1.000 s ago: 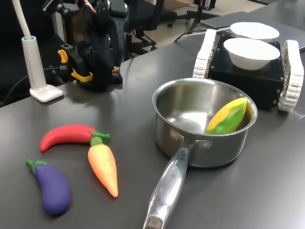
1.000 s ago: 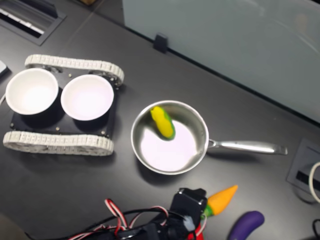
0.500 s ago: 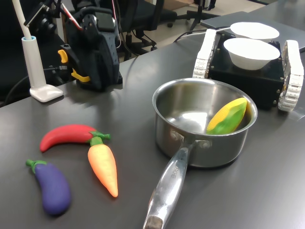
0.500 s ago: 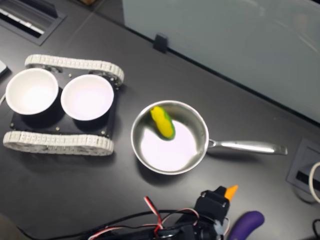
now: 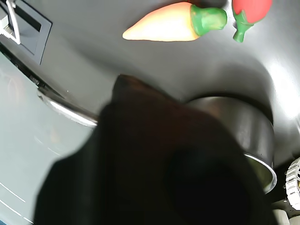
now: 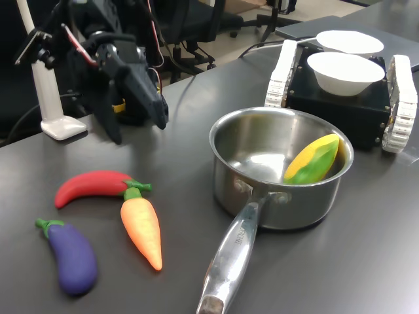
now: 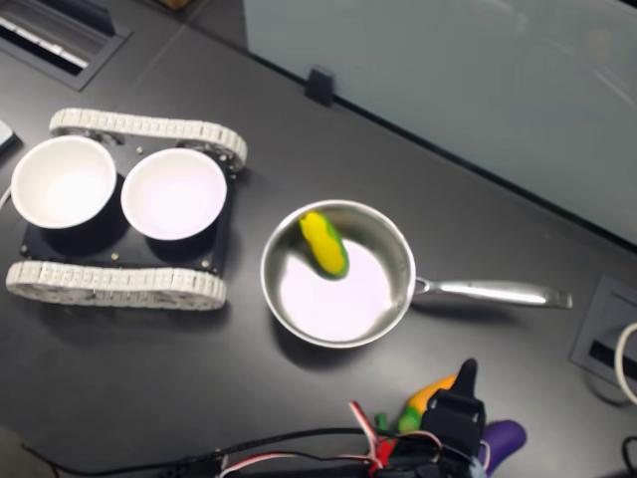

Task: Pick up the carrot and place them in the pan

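Observation:
The orange carrot (image 6: 142, 229) with its green top lies flat on the dark table, beside the red chili (image 6: 91, 186); it also shows in the wrist view (image 5: 164, 23). In the second exterior view only part of the carrot (image 7: 430, 392) shows, the rest is under the arm. The steel pan (image 6: 327, 196) stands upright to the first exterior view's right of the carrot, with a corn cob (image 6: 314, 159) in it. My gripper (image 6: 140, 129) hangs above the table behind the chili, open, with nothing between its fingers. A dark finger (image 5: 154, 164) fills much of the wrist view.
A purple eggplant (image 6: 71, 255) lies near the carrot. The pan's long handle (image 6: 229, 261) points toward the table's front edge. Two white bowls (image 6: 345, 70) sit on a tracked black base behind the pan. A white lamp stand (image 6: 62, 124) is behind the arm.
The arm has shifted a short way sideways near the vegetables. In the second exterior view it moved right, over the carrot. The jaws have spread. Nothing on the table moved.

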Controlling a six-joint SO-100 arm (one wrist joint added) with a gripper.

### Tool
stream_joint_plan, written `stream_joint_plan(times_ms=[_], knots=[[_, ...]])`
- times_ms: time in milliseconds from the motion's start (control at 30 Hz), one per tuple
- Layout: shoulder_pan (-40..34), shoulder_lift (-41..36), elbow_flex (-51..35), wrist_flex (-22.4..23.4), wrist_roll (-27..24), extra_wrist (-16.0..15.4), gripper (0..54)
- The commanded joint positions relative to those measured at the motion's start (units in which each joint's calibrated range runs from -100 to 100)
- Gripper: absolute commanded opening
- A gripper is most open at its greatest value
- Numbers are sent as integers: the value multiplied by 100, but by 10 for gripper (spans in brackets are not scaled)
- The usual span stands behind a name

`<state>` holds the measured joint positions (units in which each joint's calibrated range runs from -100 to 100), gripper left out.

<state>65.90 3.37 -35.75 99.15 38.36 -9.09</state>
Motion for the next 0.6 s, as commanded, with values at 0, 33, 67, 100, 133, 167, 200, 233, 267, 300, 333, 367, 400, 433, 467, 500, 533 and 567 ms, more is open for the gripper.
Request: stream_joint_plan(times_ms=[0, 33, 67, 100, 133, 167, 200, 233, 267, 300, 333, 367, 400, 433, 467, 500, 533, 567], knots=[[234, 174, -610, 42, 322, -167, 338], [268, 250, -628, 42, 410, -200, 340], [325, 342, -673, 42, 503, -284, 338], [383, 444, -746, 42, 562, -351, 340], [417, 528, -837, 42, 601, -385, 348], [429, 604, -891, 42, 645, -402, 354], [452, 680, -955, 42, 664, -402, 357], [452, 747, -1010, 42, 723, -402, 360], [452, 832, -1064, 42, 777, -402, 364], [452, 882, -1100, 42, 801, -410, 366], [452, 933, -1119, 42, 869, -410, 369], [440, 975, -1119, 51, 923, -410, 373], [429, 1017, -1119, 51, 962, -410, 377], [417, 1051, -1119, 51, 1021, -410, 379], [406, 1085, -1082, 51, 1099, -410, 383], [394, 1102, -1019, 51, 1167, -410, 389], [371, 1102, -891, 51, 1265, -410, 395], [371, 1102, -792, 51, 1333, -410, 399]])
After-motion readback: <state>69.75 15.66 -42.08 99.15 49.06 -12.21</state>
